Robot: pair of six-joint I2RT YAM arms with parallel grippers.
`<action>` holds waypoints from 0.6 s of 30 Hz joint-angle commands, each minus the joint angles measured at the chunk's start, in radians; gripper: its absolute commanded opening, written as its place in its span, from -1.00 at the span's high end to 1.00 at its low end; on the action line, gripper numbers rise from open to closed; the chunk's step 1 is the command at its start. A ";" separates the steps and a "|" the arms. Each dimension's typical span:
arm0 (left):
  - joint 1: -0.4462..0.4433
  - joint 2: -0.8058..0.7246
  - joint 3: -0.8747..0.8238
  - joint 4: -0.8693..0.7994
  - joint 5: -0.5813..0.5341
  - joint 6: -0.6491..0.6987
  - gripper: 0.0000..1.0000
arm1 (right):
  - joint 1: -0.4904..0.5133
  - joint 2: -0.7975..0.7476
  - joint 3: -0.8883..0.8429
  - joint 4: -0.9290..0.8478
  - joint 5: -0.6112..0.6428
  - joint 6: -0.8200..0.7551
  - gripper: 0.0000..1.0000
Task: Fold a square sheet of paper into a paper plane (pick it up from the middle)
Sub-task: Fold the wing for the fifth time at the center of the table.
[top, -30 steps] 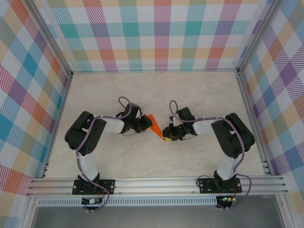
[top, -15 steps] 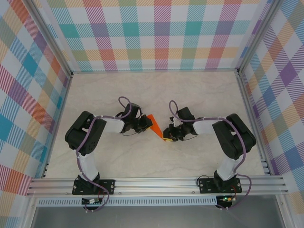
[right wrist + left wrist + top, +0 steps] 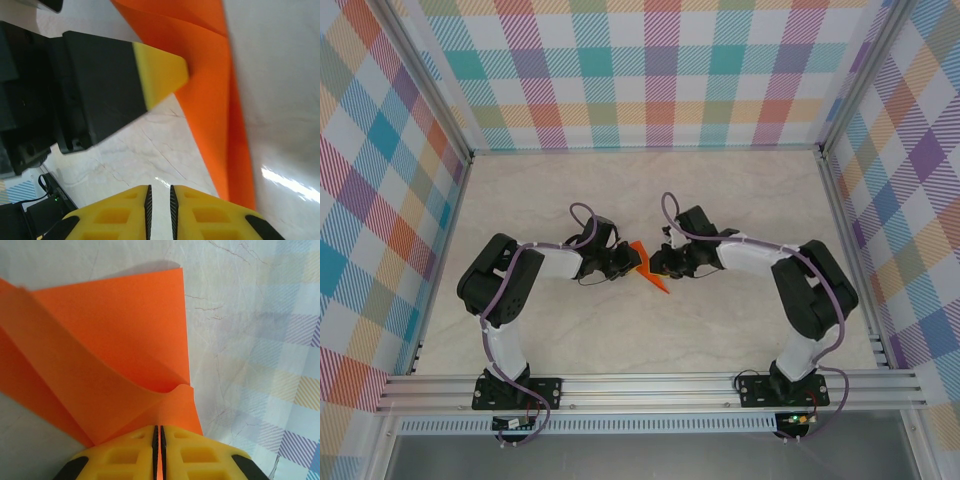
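The orange sheet of paper point(image 3: 657, 282), partly folded, sits mid-table between the two arms. My left gripper point(image 3: 629, 262) is shut on its edge. In the left wrist view the paper point(image 3: 120, 335) bends up from the table into the pinched pads of the left gripper point(image 3: 159, 432), with a crease running left. My right gripper point(image 3: 654, 266) is close against the left one from the right. In the right wrist view the right gripper point(image 3: 160, 192) has a narrow gap between its pads, with bare table in it. The paper point(image 3: 212, 100) lies just right of it, and the left gripper's finger point(image 3: 160, 75) is above.
The marble tabletop point(image 3: 740, 200) is walled by checked panels point(image 3: 650, 70) at the back and sides. An aluminium rail point(image 3: 650, 390) runs along the near edge with both arm bases on it. The two grippers are almost touching.
My right gripper has left the paper's lower right end and moved up and left, close to the left gripper. The paper's long tail now lies free. The left arm has stayed put.
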State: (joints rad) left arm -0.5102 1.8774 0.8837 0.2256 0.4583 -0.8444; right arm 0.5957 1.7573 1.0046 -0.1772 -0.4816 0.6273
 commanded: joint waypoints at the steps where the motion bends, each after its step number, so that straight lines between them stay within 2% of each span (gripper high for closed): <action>1: -0.011 0.067 -0.001 -0.071 -0.060 0.014 0.74 | 0.018 0.069 0.045 -0.070 -0.008 -0.027 0.66; 18: -0.011 0.083 0.008 -0.086 -0.072 0.013 0.75 | 0.021 0.120 0.026 -0.150 0.057 -0.058 0.71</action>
State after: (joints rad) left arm -0.5102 1.8820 0.8951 0.2073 0.4599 -0.8444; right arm 0.6163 1.8641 1.0412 -0.2798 -0.4435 0.5896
